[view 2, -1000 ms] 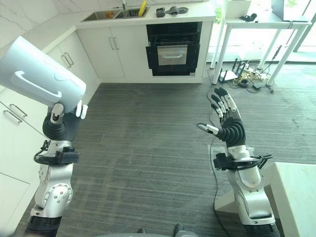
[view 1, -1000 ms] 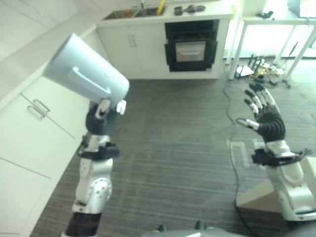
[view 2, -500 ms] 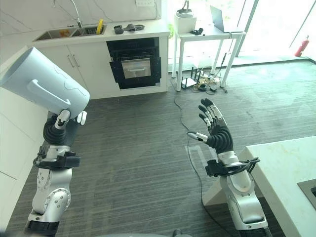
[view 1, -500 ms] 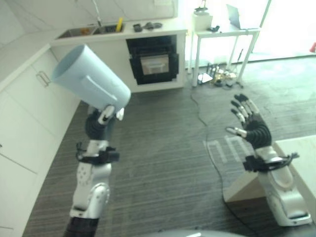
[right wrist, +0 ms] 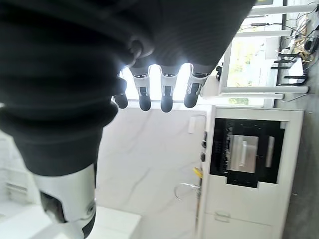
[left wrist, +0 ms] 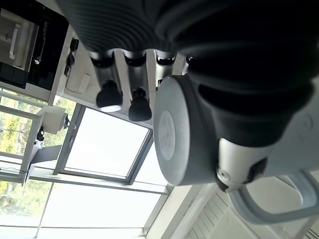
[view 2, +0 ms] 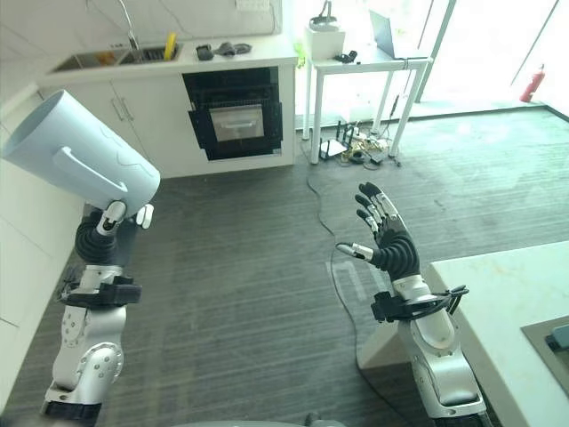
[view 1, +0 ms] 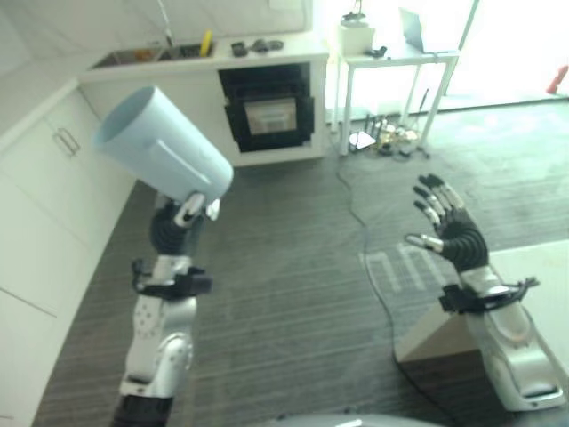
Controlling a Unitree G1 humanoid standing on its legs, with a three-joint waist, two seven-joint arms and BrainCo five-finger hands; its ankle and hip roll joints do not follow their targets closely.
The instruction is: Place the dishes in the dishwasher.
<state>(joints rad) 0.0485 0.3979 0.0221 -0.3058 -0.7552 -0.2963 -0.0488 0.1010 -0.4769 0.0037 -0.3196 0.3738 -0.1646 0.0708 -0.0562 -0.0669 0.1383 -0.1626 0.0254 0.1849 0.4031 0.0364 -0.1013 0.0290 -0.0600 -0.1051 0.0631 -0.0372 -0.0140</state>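
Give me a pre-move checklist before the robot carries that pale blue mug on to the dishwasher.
1. Left hand holds the large pale blue plastic mug with a moulded handle: ok, thumb and fingers sit at its base.
2. Mug orientation: not ok for carrying liquid, it is tilted with the mouth up and away; contents cannot tell.
3. Right hand free: ok, fingers straight, holding nothing.
4. Path over the grey striped floor: not ok, a black cable trails across it.
5. Dishwasher located and open: cannot tell; a black built-in oven shows under the white counter.

Grey striped floor, white desk and router clutter on it
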